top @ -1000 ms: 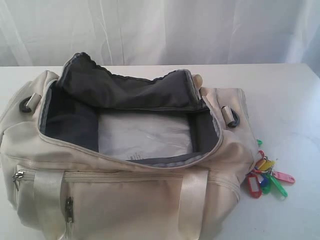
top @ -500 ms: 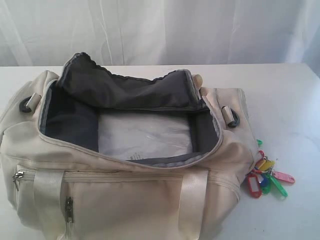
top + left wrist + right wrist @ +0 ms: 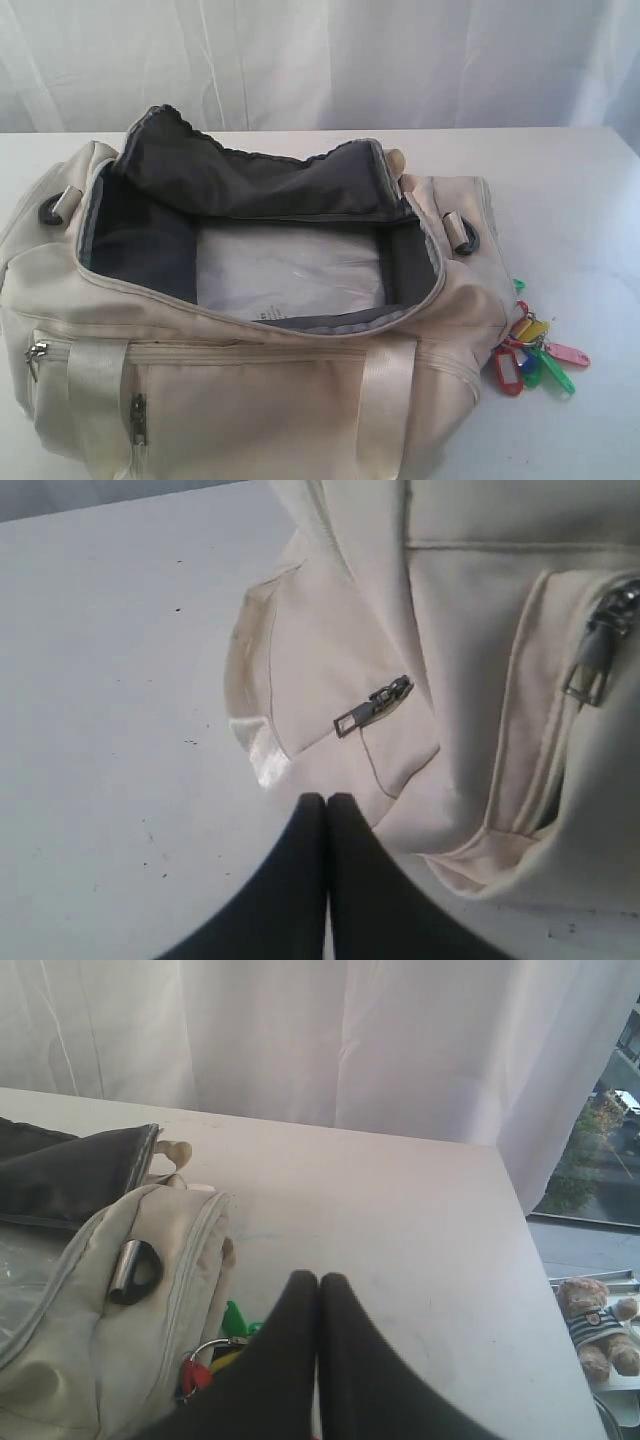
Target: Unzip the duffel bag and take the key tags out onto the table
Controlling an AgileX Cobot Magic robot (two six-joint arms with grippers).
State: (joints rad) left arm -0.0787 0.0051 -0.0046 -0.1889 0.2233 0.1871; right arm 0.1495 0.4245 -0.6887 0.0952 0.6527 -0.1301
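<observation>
The cream duffel bag lies wide open on the white table, its dark grey lining and a clear plastic sheet showing inside. The key tags rest on the table beside the bag's right end; they also peek out in the right wrist view as key tags, partly hidden behind the fingers. My right gripper is shut and holds nothing, raised near the tags. My left gripper is shut and holds nothing, close to the bag's end by a zipper pull. Neither gripper shows in the exterior view.
A white curtain hangs behind the table. The table's right edge runs beside a window, with a teddy bear beyond it. A dark metal ring sits on the bag's right end.
</observation>
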